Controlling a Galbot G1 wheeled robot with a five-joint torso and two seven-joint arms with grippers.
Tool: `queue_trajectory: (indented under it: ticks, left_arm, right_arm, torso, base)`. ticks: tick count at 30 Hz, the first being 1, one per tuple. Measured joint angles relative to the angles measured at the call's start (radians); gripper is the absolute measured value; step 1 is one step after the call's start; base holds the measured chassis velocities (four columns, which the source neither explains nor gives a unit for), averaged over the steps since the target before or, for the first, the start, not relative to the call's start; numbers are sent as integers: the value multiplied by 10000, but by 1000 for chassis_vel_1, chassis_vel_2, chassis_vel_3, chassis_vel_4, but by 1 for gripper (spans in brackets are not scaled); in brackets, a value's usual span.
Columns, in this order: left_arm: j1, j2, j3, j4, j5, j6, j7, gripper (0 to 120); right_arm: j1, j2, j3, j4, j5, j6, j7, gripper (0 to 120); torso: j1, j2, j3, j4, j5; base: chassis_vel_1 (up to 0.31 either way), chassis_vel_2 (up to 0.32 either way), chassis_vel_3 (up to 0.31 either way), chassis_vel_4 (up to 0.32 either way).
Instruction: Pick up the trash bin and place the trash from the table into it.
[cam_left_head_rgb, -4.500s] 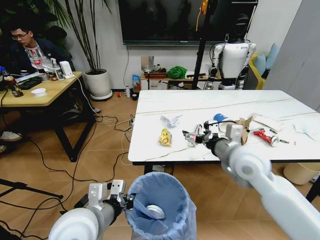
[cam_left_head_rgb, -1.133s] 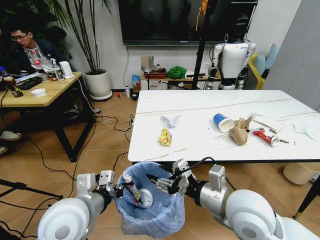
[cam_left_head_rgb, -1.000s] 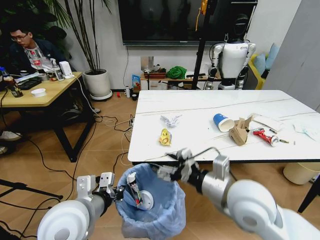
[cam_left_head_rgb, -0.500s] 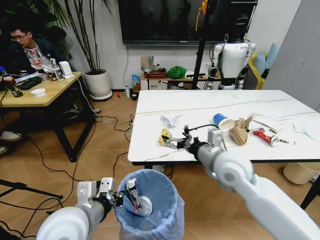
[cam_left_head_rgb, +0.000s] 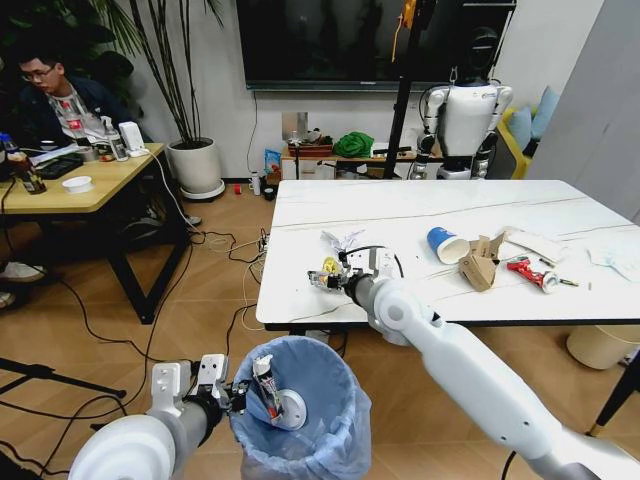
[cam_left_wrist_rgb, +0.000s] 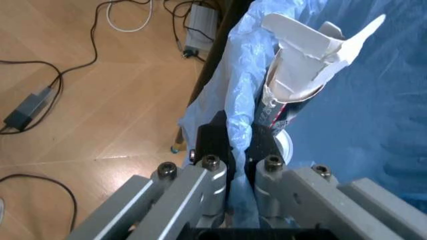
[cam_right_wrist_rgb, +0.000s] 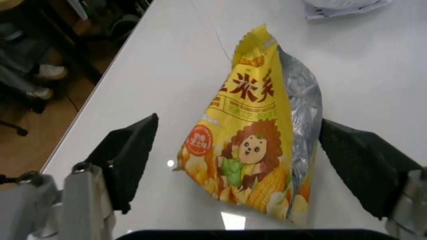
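The trash bin (cam_left_head_rgb: 305, 415), lined with a crinkled light-blue bag, hangs low in front of me, below the table's near edge. My left gripper (cam_left_head_rgb: 226, 388) is shut on its rim; the fingers (cam_left_wrist_rgb: 213, 150) pinch the blue bag (cam_left_wrist_rgb: 243, 107). A tube (cam_left_wrist_rgb: 297, 95) and a white disc lie inside the bin. My right gripper (cam_left_head_rgb: 322, 280) is open on the table (cam_left_head_rgb: 400, 212), a finger (cam_right_wrist_rgb: 130, 150) on either side of the yellow wrapper (cam_right_wrist_rgb: 260, 145), also visible in the head view (cam_left_head_rgb: 328, 266). A blue cup (cam_left_head_rgb: 440, 243), cardboard box (cam_left_head_rgb: 480, 263) and crumpled paper (cam_left_head_rgb: 342, 240) lie farther along.
A red-handled item (cam_left_head_rgb: 530, 272) and white packets (cam_left_head_rgb: 612, 260) lie at the table's right end. A cream bin (cam_left_head_rgb: 600, 345) stands under that end. Cables (cam_left_head_rgb: 215, 300) run across the floor on the left, beside a wooden desk (cam_left_head_rgb: 70, 190) and a potted plant (cam_left_head_rgb: 195, 165).
My right arm carried the tube from the table to the bin, let it go inside, then swung back up to the yellow wrapper. The left gripper kept hold of the bin.
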Motion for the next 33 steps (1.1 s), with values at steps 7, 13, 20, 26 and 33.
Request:
queue_trajectory:
  ticks: [7,13,20,26,33]
  left_arm:
    - [-14,28,-102,-22,23,0,87,0]
    - [-74,10,-90,-22,23,0,109,0]
    - [-83,-1,-90,-5,24,0,116,0]
    - [-93,-9,-105,30,24,0,113,0]
    - [-101,-81,-205,127,28,0,61,0]
  right_arm:
    - [127,113,-192,-286,-329,46,19,57]
    - [133,20,-239,-233,-448,84,54,38]
    - [108,-60,-244,-76,-683,173,67,13]
    - [97,-209,-207,651,-670,219,108,0]
    - [-98,-972,-105,2431,-30,323,10,0]
  torso:
    - [0,0,0,-3,1]
    - [0,0,-1,-2,0]
    - [0,0,0,-2,0]
    - [0,0,0,-1,1]
    - [0,0,0,-1,2]
  base:
    - [0,0,0,0]
    - [0,0,0,0]
    - [0,0,0,0]
    - [0,0,0,0]
    - [0,0,0,0]
